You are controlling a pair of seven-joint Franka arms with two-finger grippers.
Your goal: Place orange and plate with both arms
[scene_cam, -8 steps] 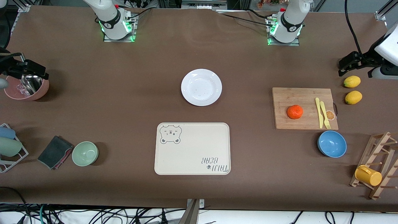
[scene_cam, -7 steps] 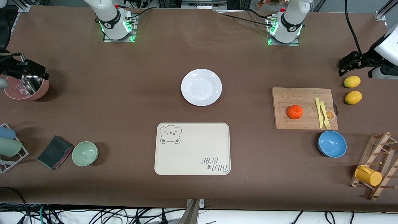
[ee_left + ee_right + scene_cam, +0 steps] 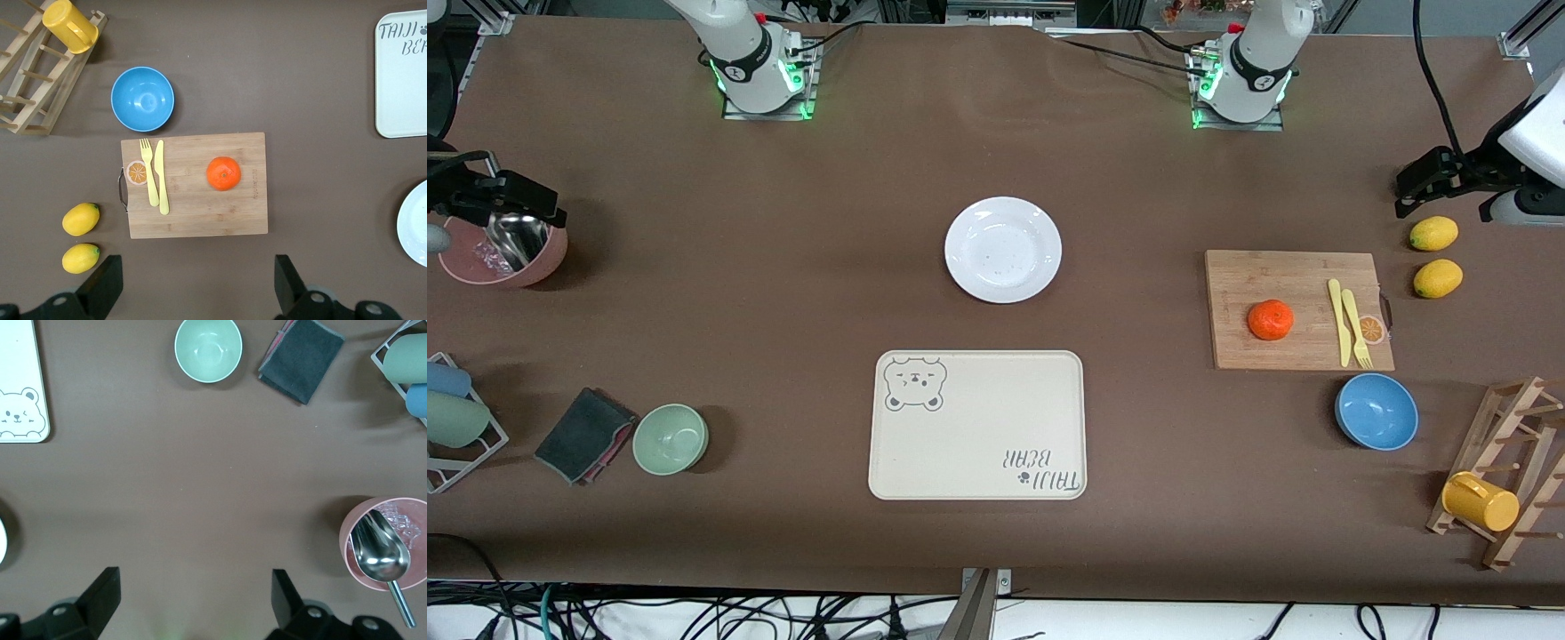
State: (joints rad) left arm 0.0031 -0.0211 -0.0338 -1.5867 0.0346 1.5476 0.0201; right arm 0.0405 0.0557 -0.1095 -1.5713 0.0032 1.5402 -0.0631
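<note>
The orange point(image 3: 1270, 320) sits on a wooden cutting board point(image 3: 1298, 276) toward the left arm's end; it also shows in the left wrist view point(image 3: 223, 173). The white plate point(image 3: 1003, 249) lies empty mid-table, and its rim shows in the left wrist view point(image 3: 417, 223). My left gripper point(image 3: 1445, 200) hangs open and empty high over bare table beside the board and lemons, seen also in its wrist view point(image 3: 197, 287). My right gripper point(image 3: 498, 200) hangs open and empty high by the pink bowl, seen also in its wrist view point(image 3: 193, 603).
A cream bear tray point(image 3: 977, 425) lies nearer the camera than the plate. Yellow knife and fork point(image 3: 1350, 322) lie on the board. Two lemons point(image 3: 1434, 256), a blue bowl point(image 3: 1376, 411), a mug rack point(image 3: 1498, 480), a green bowl point(image 3: 671, 438), a cloth point(image 3: 584, 435) and a pink bowl with scoop point(image 3: 507, 249) stand around.
</note>
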